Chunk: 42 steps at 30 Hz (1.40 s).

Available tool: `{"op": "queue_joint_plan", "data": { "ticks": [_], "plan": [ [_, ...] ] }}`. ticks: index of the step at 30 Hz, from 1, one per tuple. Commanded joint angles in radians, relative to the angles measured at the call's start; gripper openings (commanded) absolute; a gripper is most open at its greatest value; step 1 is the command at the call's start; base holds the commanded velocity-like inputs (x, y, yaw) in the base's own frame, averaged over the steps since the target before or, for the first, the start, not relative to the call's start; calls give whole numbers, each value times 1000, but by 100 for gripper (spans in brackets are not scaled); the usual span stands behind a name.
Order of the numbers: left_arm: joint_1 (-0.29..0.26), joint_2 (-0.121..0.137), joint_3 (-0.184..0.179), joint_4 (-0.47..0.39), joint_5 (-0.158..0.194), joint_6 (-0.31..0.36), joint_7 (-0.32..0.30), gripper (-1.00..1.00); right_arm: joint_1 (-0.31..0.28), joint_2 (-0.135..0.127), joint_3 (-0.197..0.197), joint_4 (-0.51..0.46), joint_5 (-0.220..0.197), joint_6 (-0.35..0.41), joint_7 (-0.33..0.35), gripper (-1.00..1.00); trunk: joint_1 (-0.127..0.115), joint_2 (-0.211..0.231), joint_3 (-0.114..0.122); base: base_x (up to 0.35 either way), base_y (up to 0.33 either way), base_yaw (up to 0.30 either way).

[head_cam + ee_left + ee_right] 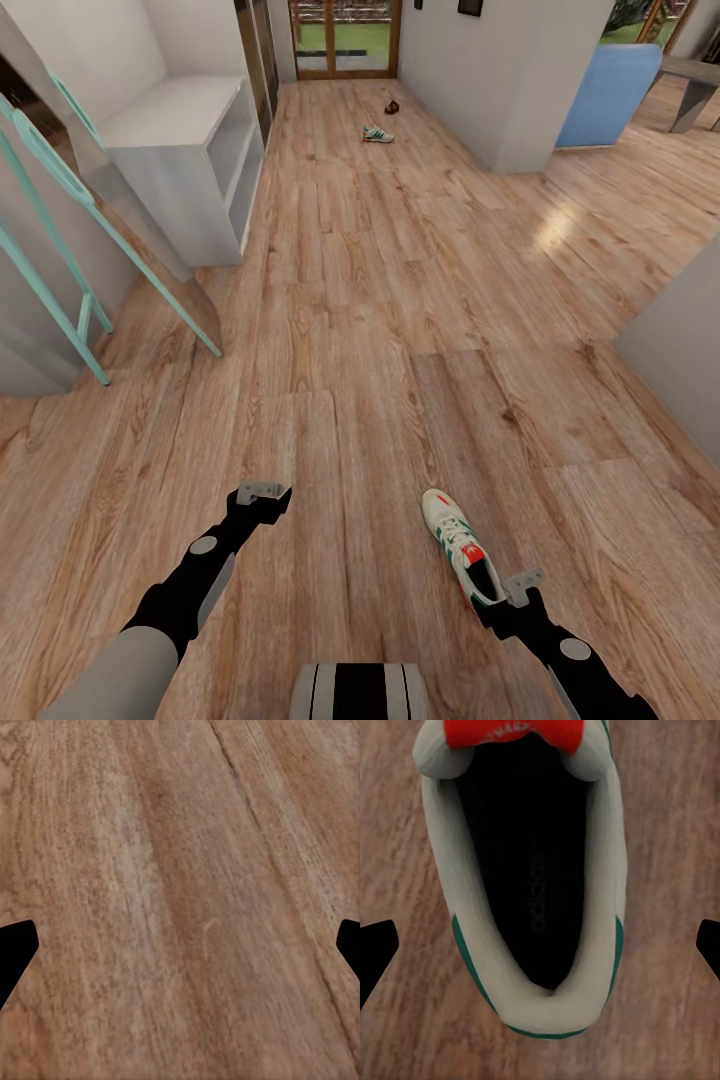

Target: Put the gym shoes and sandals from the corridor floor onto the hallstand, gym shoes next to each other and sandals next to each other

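The corridor floor (380, 330), laid in light brown wood-grain planks, is seen stretching away toward a glazed door at the far end. The hallstand (190, 150), pale grey with open shelf compartments, is set against the wall on the left side of the corridor, and a pale green frame (60, 250) is leaned near it, closer to the robot.

One gym shoe (458, 545) is found on the floor just ahead of the robot, toe pointing away, with its heel beside the right hand (524, 583). In the right wrist view the shoe's dark opening (529, 862) is looked into from above, and the right hand is held spread, a fingertip (375, 949) on either side of the shoe without touching it.

The second gym shoe (377, 135) is seen far down the corridor, with a dark brown sandal (392, 107) just beyond it.

The left hand (264, 490) is held over bare planks, its fingertips (13, 952) spread apart and gripping nothing.
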Motion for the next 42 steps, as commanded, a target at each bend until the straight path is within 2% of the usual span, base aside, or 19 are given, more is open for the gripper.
{"op": "queue_joint_plan", "data": {
  "ticks": [1,6,22,42],
  "plan": [
    [0,0,0,1,-2,-3,-2,100,0,1,-5,0,10,-4,6,100,0,0,-1,0,0,0],
    [0,0,0,1,-2,-2,-2,100,0,1,-5,0,10,-5,6,100,0,0,-1,0,0,0],
    [0,-1,0,1,-3,-2,-4,100,0,1,-7,-2,9,-5,6,100,7,-4,-62,0,0,0],
    [0,-1,-8,3,-3,1,-4,100,0,0,-7,-4,9,-4,6,100,7,-4,-62,19,0,0]
  ]
}}
